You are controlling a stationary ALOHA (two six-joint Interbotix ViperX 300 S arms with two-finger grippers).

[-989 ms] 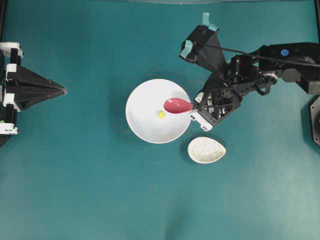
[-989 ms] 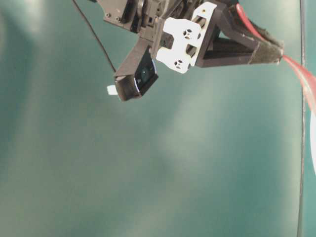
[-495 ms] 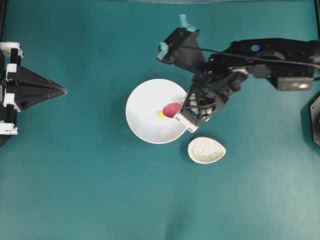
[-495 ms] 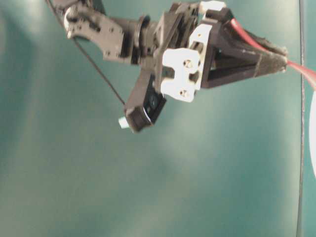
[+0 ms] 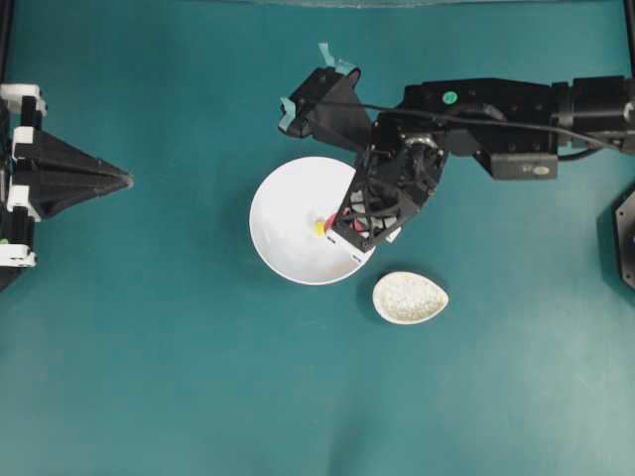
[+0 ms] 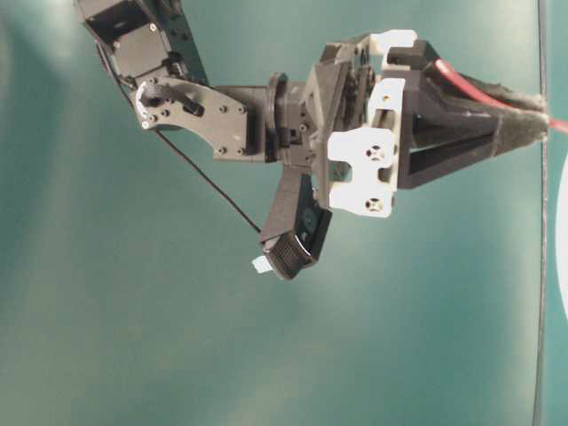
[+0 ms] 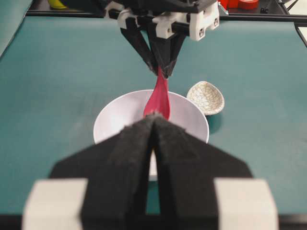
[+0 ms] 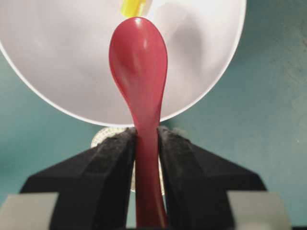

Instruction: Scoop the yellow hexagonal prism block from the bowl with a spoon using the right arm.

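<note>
Though half-hidden overhead, spoon (image 8: 139, 72) perhaps touching block (image 8: 130, 7).

glossy pink-red spoon (image 8: 138, 62), smooth matt white bowl (image 8: 57, 72), crackle-glazed spoon rest (image 7: 206, 97), matt teal table (image 5: 179, 377).

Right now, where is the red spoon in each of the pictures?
Overhead: the spoon barely peeks out beneath the right gripper, over the bowl.
Table-level: only its handle shows, top right, clamped in the jaws.
Left wrist: center, hanging down into the bowl.
Right wrist: center, scoop tip near the yellow block.
Shared landmark: the white bowl, though barely visible in the table-level view.
</note>
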